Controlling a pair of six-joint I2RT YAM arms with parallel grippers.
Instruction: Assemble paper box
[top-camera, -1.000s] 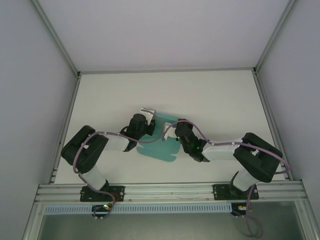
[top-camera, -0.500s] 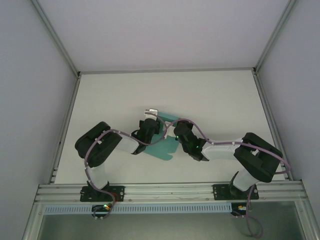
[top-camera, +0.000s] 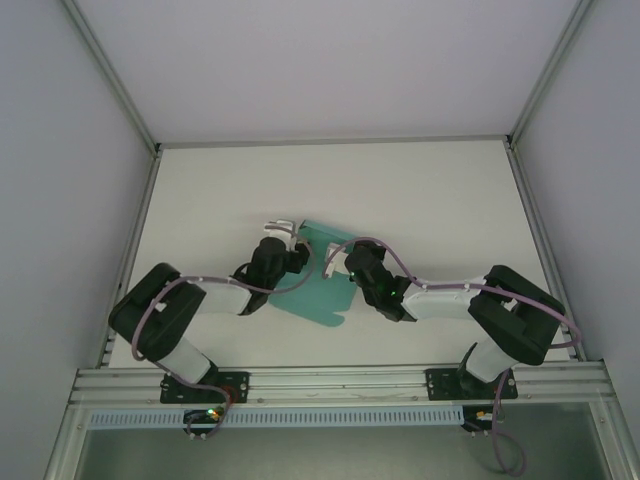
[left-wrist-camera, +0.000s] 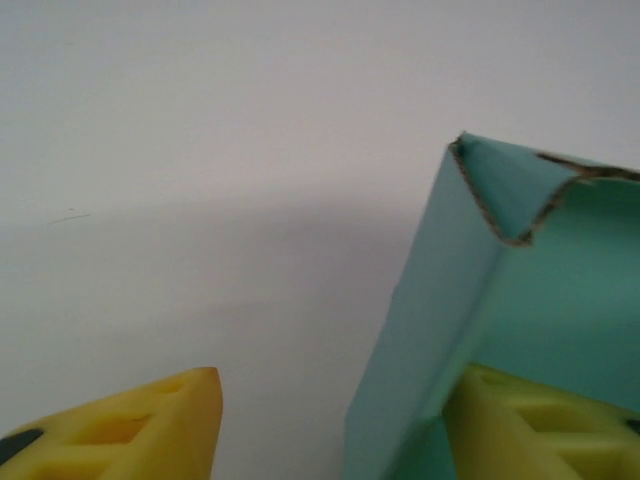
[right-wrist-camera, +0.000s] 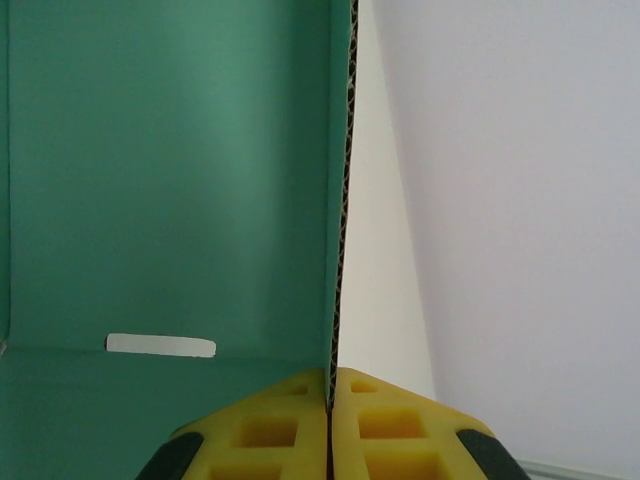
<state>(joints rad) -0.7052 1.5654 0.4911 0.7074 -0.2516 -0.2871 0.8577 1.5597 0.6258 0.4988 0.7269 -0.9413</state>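
Paper box (top-camera: 318, 292) = teal card, part-folded, approx centre of the white worktop (top-camera: 420, 190), between the two arms. In the top view its near part lies flat w/ a rounded flap toward the near edge. The far part by the left arm looks raised; can't tell how much.

Right hand (right-wrist-camera: 330, 388): yellow fingers (right-wrist-camera: 400, 425) pressed together, clamped on the edge of an upright card panel. The corrugated edge runs straight up from between the tips. The teal panel is left of that edge and folds into a flatter panel at the bottom. A small pale slot (right-wrist-camera: 160, 345) sits just above the fold line. Bare worktop is right of the edge. In the top view the right hand (top-camera: 335, 262) is at the box's right side, touching it.

Left hand (left-wrist-camera: 335, 385): fingers well apart, not gripping anything. One yellow finger (left-wrist-camera: 130, 430) is low left over bare worktop. The other is low right, inside the fold of a standing teal panel; can't tell if it touches the card. That panel's top corner (left-wrist-camera: 520, 215) is ragged, w/ brown core showing. In the top view the left hand (top-camera: 282, 228) is at the box's far-left corner.

Arm bases are bolted to an alu rail (top-camera: 340, 385) along the near edge, left arm left, right arm right.
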